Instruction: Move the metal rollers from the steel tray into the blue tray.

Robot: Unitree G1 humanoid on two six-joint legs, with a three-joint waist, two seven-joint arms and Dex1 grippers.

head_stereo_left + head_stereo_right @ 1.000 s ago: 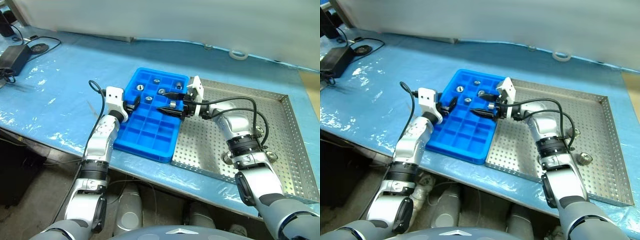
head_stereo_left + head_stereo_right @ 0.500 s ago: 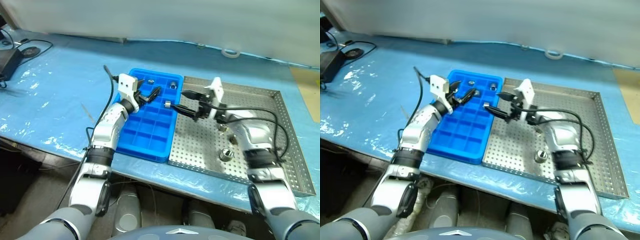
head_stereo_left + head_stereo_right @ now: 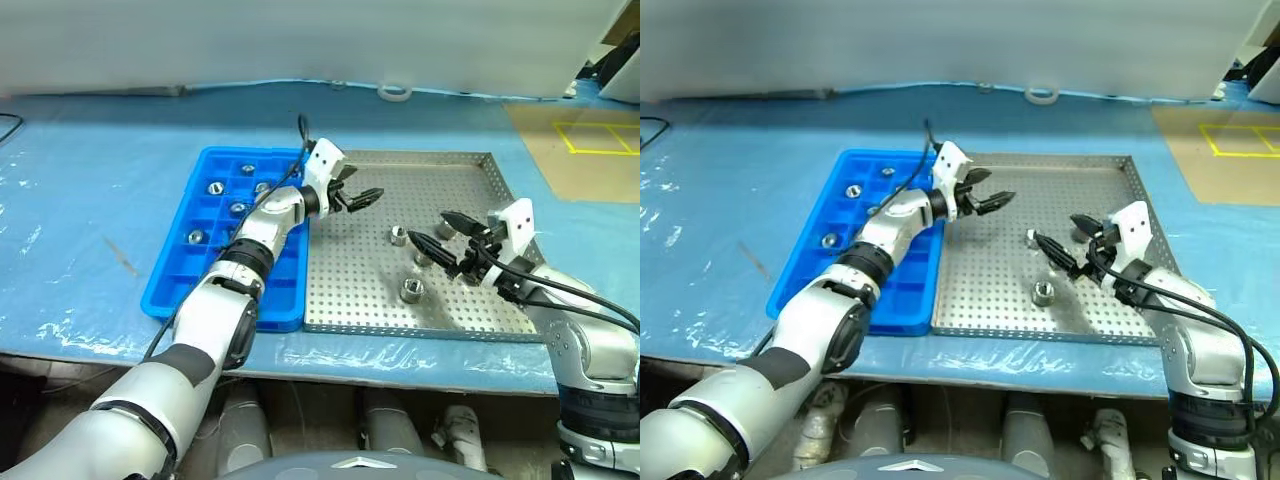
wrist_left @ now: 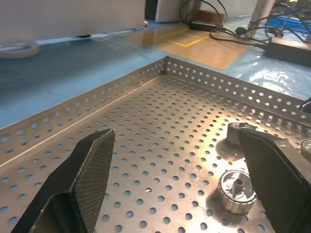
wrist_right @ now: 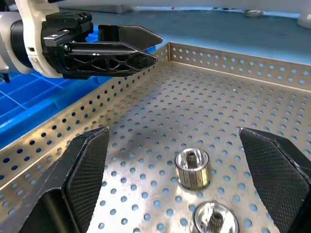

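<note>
A: From the head views, we see the left end effector over the far left part of the large shiny perforated steel tray, fingers apart and empty. The right end effector hovers over the tray's right side, fingers also spread, holding nothing.

B: And the small silver-grey hollow metal rollers? We count five or so on the tray floor near the right end effector, and several already sit in far compartments of the bright blue gridded plastic tray, which lies just left of the steel one on the blue-covered table.

A: In the left wrist view, the fingers stand wide, with rollers lying ahead on the perforated floor.

B: The right wrist view shows its own fingers wide too, two rollers between them, and the left end effector across the tray.

A: We judge the rollers stiff, dense for their size and smooth, so likely slippery; pinching across the outer wall looks best.

B: We can read no labels or writing anywhere.
</note>
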